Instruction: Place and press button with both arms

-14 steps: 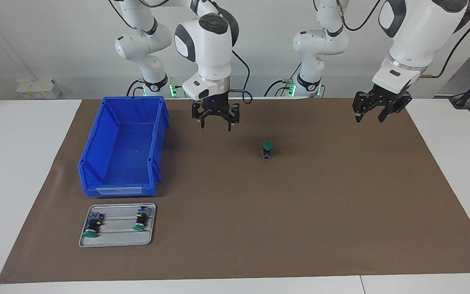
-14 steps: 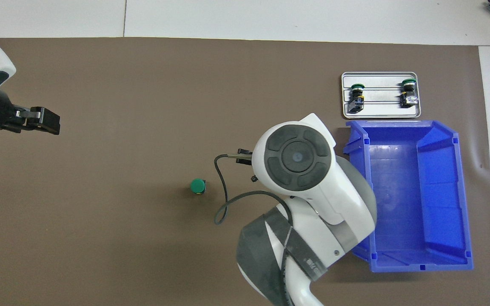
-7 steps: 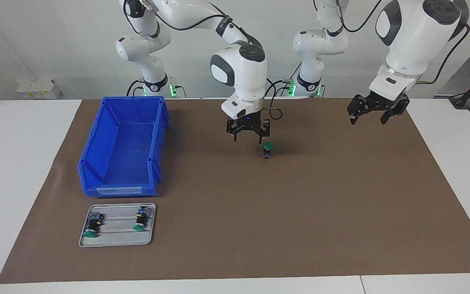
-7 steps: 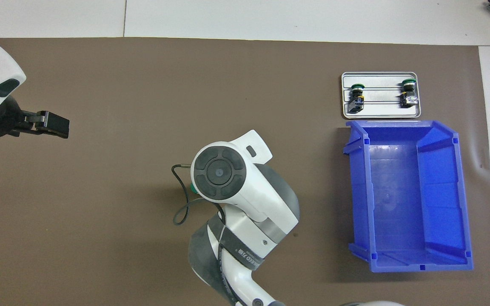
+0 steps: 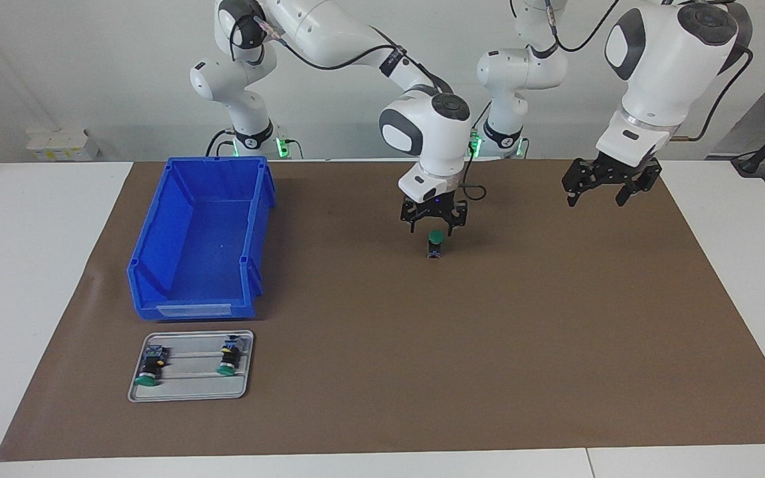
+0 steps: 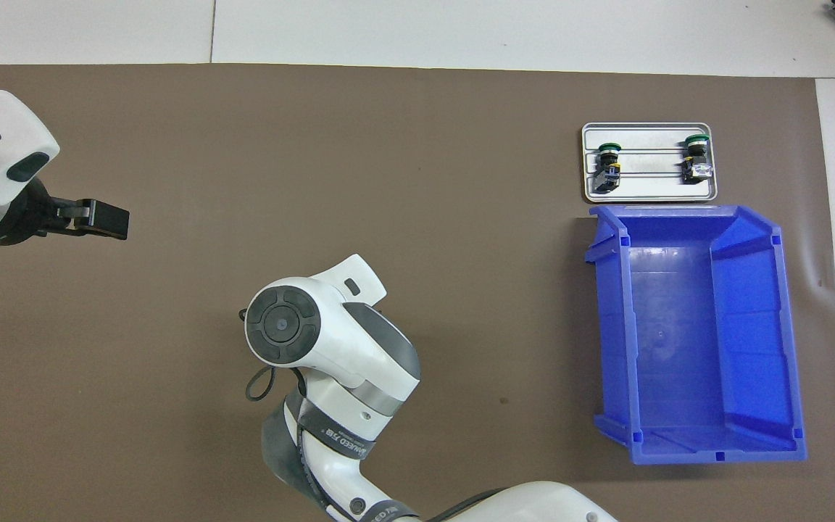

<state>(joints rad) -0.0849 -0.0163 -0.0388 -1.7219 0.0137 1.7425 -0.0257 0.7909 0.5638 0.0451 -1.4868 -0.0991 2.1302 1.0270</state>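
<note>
Little can be read. In the overhead view, the dark band (image 6: 330,435) around the right arm (image 6: 338,362) carries white capital lettering that seems to end in "NEED", with the other characters too small to make out. A pale label strip (image 5: 194,309) on the front of the blue bin (image 5: 200,232) shows no legible print.

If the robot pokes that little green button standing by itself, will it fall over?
Maybe. The button stands upright on a narrow base with a wider cap, so a sideways poke could tip it. On its side, its round body might roll. A straight-down press from the right hand above looks safer.
</note>
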